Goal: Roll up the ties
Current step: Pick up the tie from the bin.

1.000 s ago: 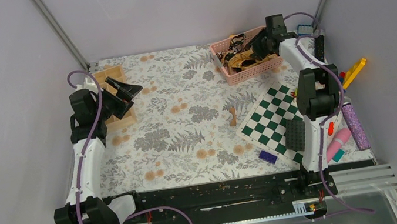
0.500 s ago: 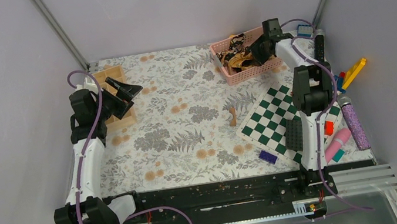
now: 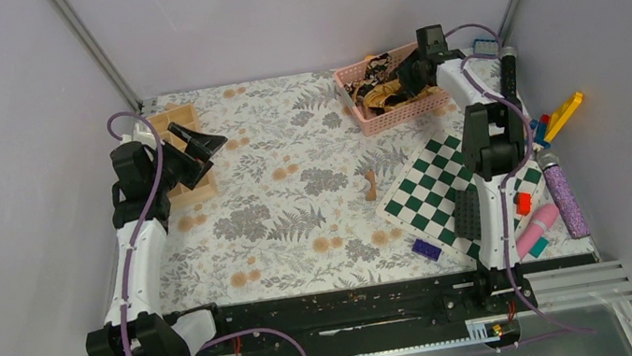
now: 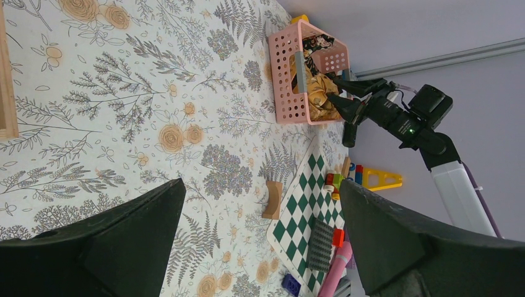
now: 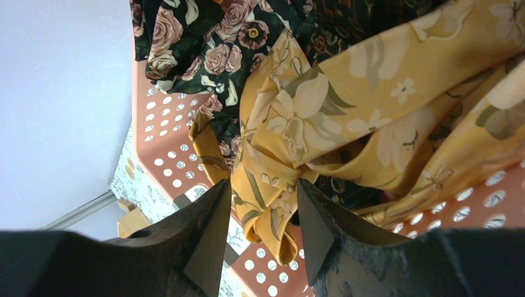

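Note:
The ties lie heaped in a pink perforated basket (image 3: 397, 115) at the back right. A shiny golden-tan tie (image 5: 347, 124) with pale flowers lies on top of a dark tie (image 5: 204, 49) printed with roses. My right gripper (image 5: 263, 185) reaches into the basket, and a bunched fold of the golden tie fills the gap between its fingers. In the top view it (image 3: 408, 76) sits over the heap (image 3: 378, 93). My left gripper (image 3: 211, 143) hovers wide open at the far left, holding nothing. Through its camera (image 4: 261, 185) I see the basket (image 4: 285, 80) far off.
A green-and-white checkered board (image 3: 433, 194) lies right of centre, with a black studded plate (image 3: 469, 212) on it. A small wooden arch block (image 3: 371, 183) stands beside it. A wooden tray (image 3: 177, 128) sits behind the left gripper. Toys crowd the right edge: yellow piece (image 3: 565, 114), pink cylinder (image 3: 539, 228), glittery purple cylinder (image 3: 427, 249).
The right arm's elbow has swung a little to the left while its gripper stays in the basket on the golden tie. The left arm has not moved.

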